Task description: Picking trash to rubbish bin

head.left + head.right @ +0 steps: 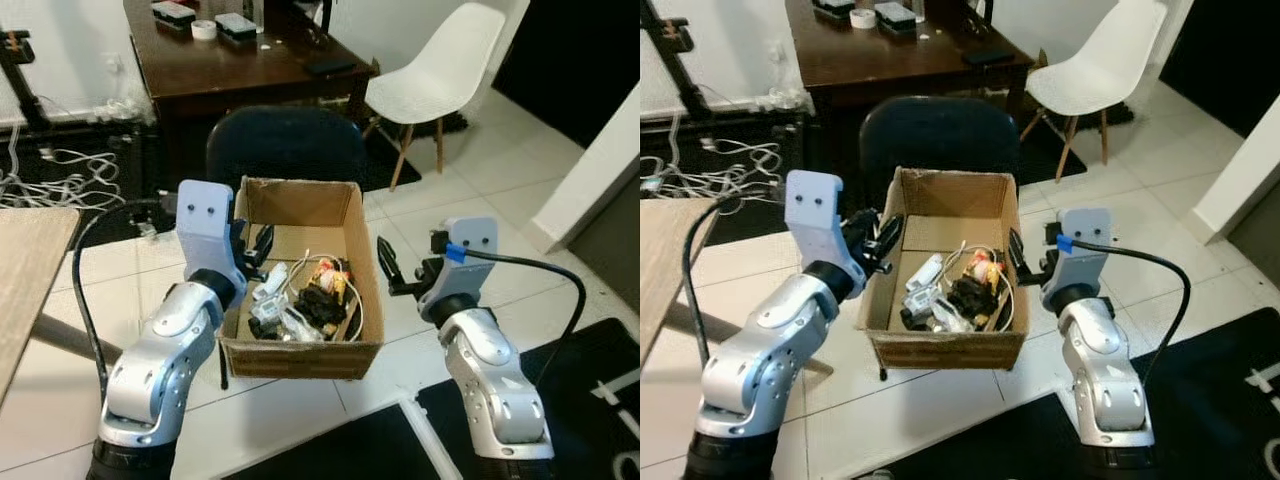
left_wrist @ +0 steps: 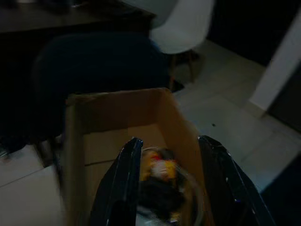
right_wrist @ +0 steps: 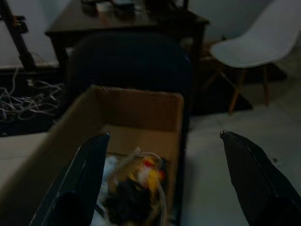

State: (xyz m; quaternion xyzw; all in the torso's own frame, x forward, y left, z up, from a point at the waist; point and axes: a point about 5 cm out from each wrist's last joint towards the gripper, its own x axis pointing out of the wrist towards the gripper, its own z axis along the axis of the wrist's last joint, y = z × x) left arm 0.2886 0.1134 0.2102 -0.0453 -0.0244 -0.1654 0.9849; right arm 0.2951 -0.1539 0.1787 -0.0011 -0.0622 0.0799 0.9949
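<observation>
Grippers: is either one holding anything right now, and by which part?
Nothing held. Left gripper and right gripper are both open, flanking the cardboard box of trash.

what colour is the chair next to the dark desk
White, with wooden legs; the chair shows best in the left eye view.

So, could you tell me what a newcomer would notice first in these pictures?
Probably the cardboard box on the dark chair right before the robot, with a tangle of trash in its bottom. Next, the left gripper at the box's left wall and the right gripper just outside its right wall, both with jaws open. Behind stands a white chair.
</observation>
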